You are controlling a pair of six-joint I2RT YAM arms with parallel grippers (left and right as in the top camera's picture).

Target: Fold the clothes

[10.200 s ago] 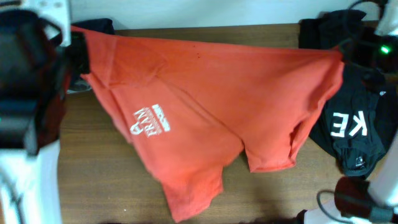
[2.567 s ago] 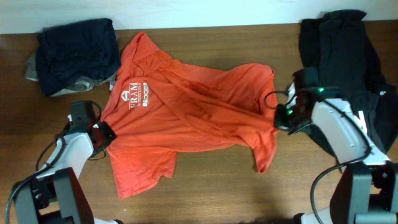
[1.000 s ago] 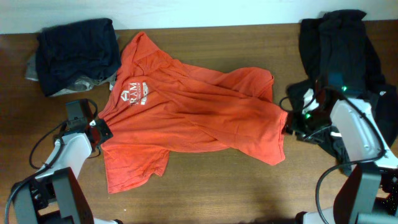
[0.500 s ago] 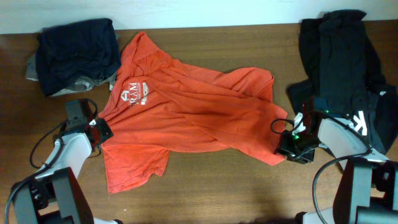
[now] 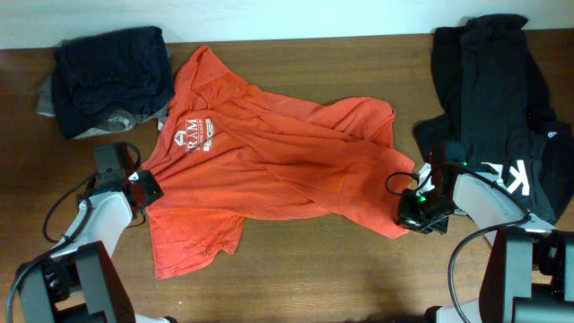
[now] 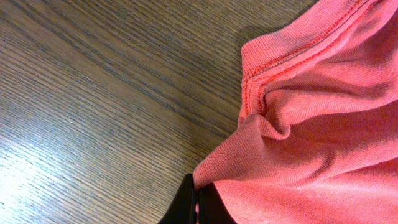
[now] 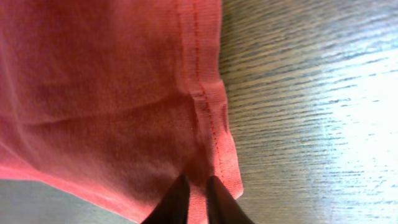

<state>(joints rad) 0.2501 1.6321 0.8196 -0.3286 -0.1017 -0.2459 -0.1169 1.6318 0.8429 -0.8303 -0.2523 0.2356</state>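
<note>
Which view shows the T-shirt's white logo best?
Overhead. The logo lies in plain sight on the spread T-shirt, toward the left arm's side, though its smaller print is too small to read. Both wrist views show only close-up red cloth at the shirt's edges, with no lettering in frame.

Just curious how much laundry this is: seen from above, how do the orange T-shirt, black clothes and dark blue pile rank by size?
Largest: orange T-shirt.
Next: black clothes, though the picture edge cuts them off.
Smallest: dark blue pile.
</note>
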